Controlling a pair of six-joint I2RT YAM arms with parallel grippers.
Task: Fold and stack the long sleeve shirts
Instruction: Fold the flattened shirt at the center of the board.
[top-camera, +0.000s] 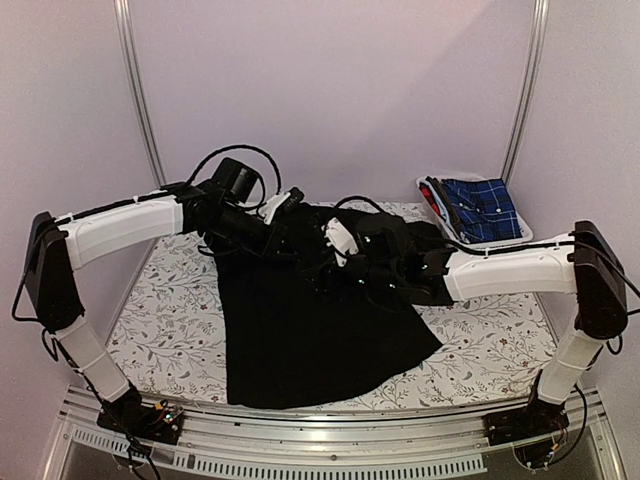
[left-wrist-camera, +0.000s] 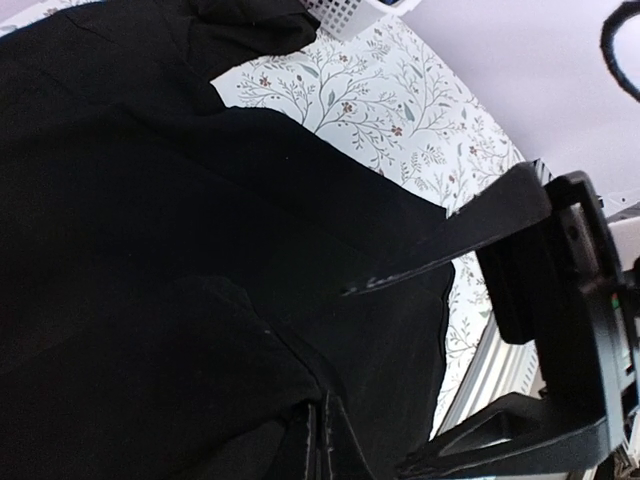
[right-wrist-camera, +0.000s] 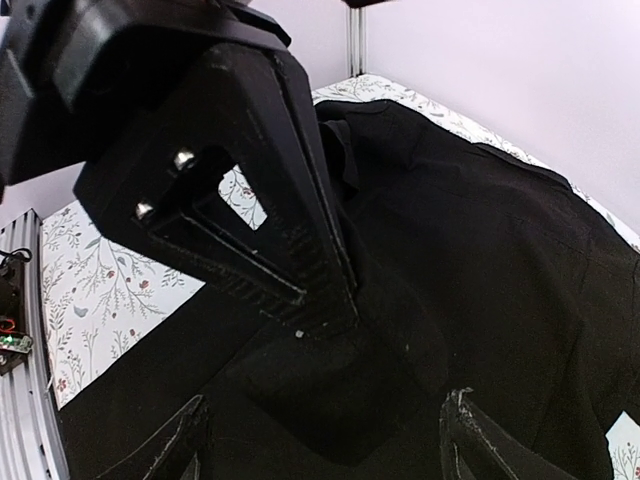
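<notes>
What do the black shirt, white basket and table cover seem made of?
The black shirt looks like soft matte cloth, creased and draping. The basket: smooth white plastic, probably, given moulded slots. The table cover: floral-printed fabric or vinyl, unclear.

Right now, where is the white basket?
In the top view, the white basket sits at the far right corner of the table, beyond the right arm, holding a blue plaid shirt.

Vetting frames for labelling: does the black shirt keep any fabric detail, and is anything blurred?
Top external: plain black cloth shirt is a near-featureless dark mass, evenly lit. Left wrist: faint folds show. Right wrist: seams faint, left gripper sharp.
</notes>
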